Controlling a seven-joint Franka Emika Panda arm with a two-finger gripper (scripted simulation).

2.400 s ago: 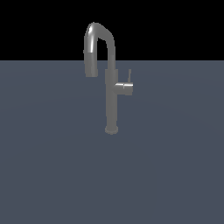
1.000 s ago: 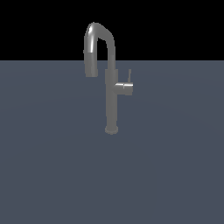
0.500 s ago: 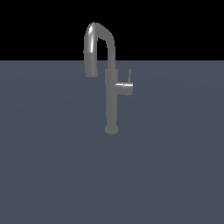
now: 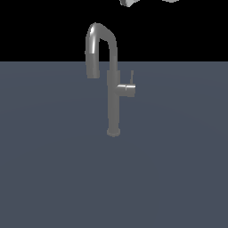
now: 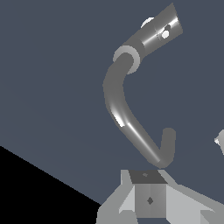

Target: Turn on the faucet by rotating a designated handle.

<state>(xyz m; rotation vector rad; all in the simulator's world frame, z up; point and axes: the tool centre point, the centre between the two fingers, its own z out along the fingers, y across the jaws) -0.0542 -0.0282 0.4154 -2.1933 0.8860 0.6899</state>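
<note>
The grey metallic faucet (image 4: 113, 102) stands upright on the flat grey surface, and its gooseneck spout (image 4: 99, 40) arches toward the exterior view's left. The handle (image 4: 132, 76) is a thin lever pointing up from a stubby cylinder (image 4: 126, 90) on the column's right side. Only pale bits of my gripper (image 4: 128, 2) show at the top edge, well above the spout and apart from it. The wrist view looks down on the faucet (image 5: 117, 98) and the handle's cylinder (image 5: 159, 28). There the gripper (image 5: 148, 199) shows its fingers, closed together.
A flat dark grey surface (image 4: 58, 169) stretches all around the faucet's round base (image 4: 113, 132). Behind it lies a black background.
Pale gripper parts have come into the exterior view at the top edge, where none showed before. The faucet and its handle have not moved.
</note>
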